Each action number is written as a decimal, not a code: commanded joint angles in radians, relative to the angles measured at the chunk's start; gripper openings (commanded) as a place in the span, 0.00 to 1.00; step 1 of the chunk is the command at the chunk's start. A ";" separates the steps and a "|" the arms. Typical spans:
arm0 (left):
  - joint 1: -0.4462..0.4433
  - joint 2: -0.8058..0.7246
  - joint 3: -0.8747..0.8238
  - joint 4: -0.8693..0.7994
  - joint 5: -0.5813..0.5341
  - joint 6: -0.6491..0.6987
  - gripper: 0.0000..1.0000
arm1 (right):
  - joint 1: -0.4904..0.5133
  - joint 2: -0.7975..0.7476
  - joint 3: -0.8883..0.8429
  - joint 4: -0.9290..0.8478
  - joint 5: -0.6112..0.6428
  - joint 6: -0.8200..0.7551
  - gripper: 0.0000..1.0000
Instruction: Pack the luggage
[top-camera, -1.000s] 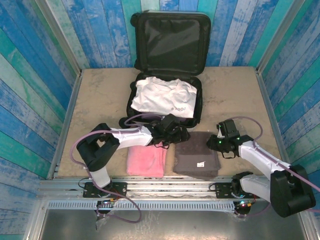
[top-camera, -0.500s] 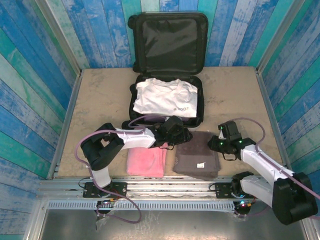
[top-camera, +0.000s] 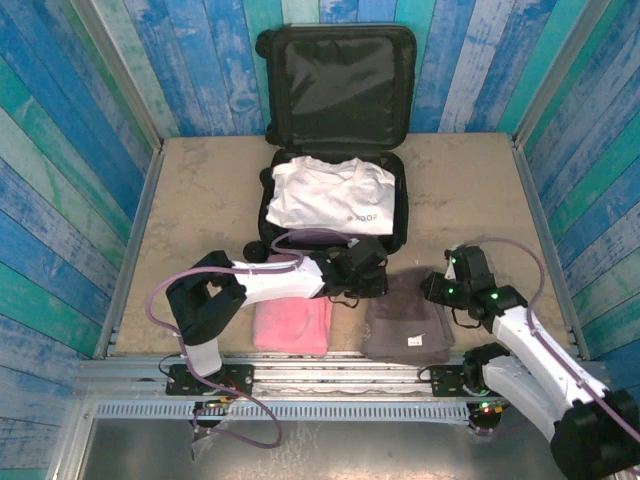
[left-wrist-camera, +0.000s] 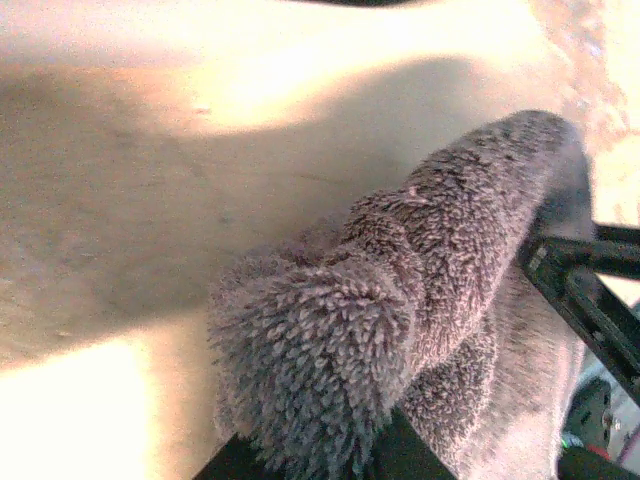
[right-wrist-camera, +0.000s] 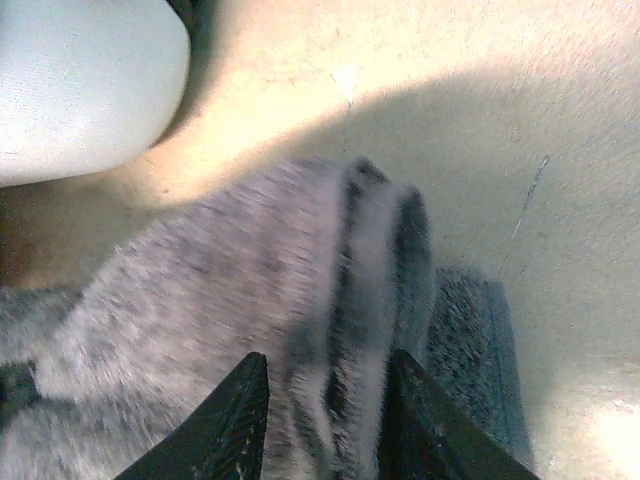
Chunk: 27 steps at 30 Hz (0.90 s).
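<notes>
Two end effectors: both are closed on the same grey towel (top-camera: 405, 322), one at each side edge.
Left end effector (top-camera: 368, 275): clamped on the towel's 9 o'clock edge; the left wrist view shows a thick roll of pile bunched up between its dark fingers (left-wrist-camera: 405, 455).
Right end effector (top-camera: 447, 291): part closed on the towel's 3 o'clock edge; the right wrist view shows a folded ridge standing up between its two black fingers (right-wrist-camera: 225, 425).
Luggage (top-camera: 340, 85): at 12 o'clock on the worktop (top-camera: 200, 200), open, lid upright against the back wall, black fabric lining exposed.
Luggage contents: folded white garment (top-camera: 330, 195) lying flat in the lower half, seen from overhead.
Pink towel (top-camera: 292, 322): folded rectangle at 6 o'clock, just beside the grey towel, under the left arm.
Overhead view: gives the layout and both arms reaching inward.
Wrist views: give texture; the left one shows long, shaggy, clumped grey-mauve fibres, the right one a blurred grey pile with darker stripes along the fold.
Worktop surface: pale beige, matt, faintly mottled.
</notes>
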<state>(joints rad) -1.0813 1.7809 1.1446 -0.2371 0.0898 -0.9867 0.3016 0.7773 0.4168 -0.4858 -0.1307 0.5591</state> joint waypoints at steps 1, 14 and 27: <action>-0.040 -0.018 0.136 -0.174 -0.065 0.128 0.00 | -0.002 -0.083 0.057 -0.055 0.036 -0.023 0.37; -0.055 0.067 0.681 -0.636 -0.368 0.444 0.00 | -0.002 -0.212 0.217 -0.105 0.187 -0.071 0.44; 0.194 0.007 0.716 -0.633 -0.369 0.732 0.00 | -0.002 -0.191 0.234 -0.091 0.231 -0.101 0.47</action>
<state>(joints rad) -0.9638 1.8252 1.8889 -0.9085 -0.2718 -0.3611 0.3016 0.5888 0.6262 -0.5697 0.0708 0.4732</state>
